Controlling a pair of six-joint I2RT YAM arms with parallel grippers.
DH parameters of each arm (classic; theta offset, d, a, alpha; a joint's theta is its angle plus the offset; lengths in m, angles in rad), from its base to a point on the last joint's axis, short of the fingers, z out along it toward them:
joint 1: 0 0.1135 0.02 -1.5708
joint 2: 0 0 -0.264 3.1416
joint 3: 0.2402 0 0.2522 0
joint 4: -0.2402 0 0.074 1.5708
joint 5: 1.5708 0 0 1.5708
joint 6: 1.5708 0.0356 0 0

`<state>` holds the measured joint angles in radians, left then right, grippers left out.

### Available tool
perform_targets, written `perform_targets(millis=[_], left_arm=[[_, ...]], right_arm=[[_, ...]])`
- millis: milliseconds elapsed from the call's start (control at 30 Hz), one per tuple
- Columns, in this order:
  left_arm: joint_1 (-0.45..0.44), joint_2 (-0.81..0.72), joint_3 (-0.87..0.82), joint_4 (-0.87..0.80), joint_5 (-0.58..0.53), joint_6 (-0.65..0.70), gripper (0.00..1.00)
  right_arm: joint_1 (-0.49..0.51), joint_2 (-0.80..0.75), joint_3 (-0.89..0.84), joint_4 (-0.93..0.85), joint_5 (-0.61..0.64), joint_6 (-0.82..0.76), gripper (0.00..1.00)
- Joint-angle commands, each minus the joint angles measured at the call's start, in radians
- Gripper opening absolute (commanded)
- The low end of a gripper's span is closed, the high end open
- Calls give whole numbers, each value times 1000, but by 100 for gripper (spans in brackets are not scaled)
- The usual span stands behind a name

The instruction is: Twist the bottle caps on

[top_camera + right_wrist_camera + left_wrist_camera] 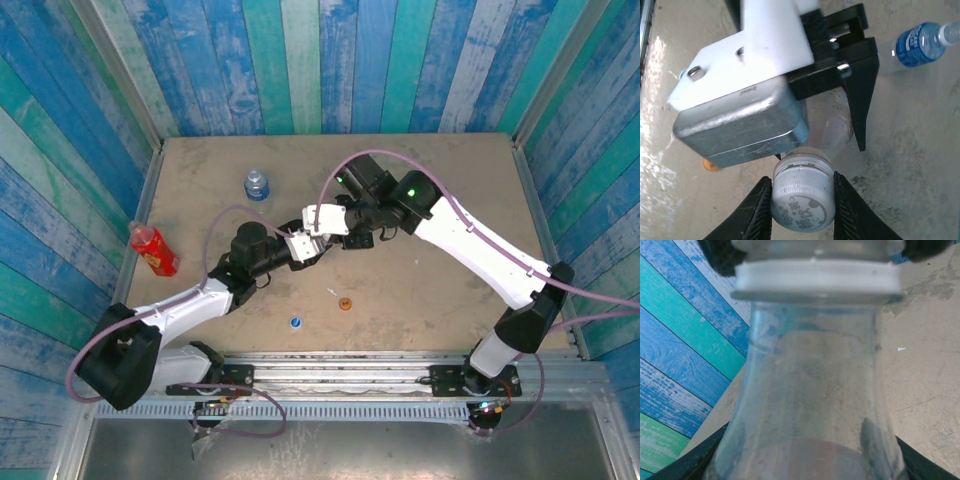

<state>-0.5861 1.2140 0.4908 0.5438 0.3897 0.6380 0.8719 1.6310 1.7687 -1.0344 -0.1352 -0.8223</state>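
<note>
My left gripper (303,250) is shut on the clear bottle (810,390), its red label (810,460) low between the dark fingers. The white cap (802,195) sits on this bottle's neck, above the white neck ring (817,282). My right gripper (802,200) is shut on that cap, one ribbed finger pressed to each side. The blue-label bottle (257,185) stands uncapped at the back left. The slim red bottle (153,250) stands by the left wall. A blue cap (296,322) and an orange cap (345,303) rest on the table near the front.
A thin white scrap (332,293) lies just behind the orange cap. Painted plank walls (80,200) enclose the table on three sides. The metal rail (330,365) with both arm bases runs along the front edge.
</note>
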Motion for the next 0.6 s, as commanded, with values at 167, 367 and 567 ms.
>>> perform_targets(millis=[167,367,567], left_arm=[[-3,-20,5,112,-68,-11,62],[-2,-25,2,110,-56,2,62],[-2,-16,12,79,-23,8,62]], right_arm=[[-52,-15,-28,176,18,1162,12],[-97,-70,-109,214,-77,1148,36],[-100,-161,-157,198,-146,537,63]])
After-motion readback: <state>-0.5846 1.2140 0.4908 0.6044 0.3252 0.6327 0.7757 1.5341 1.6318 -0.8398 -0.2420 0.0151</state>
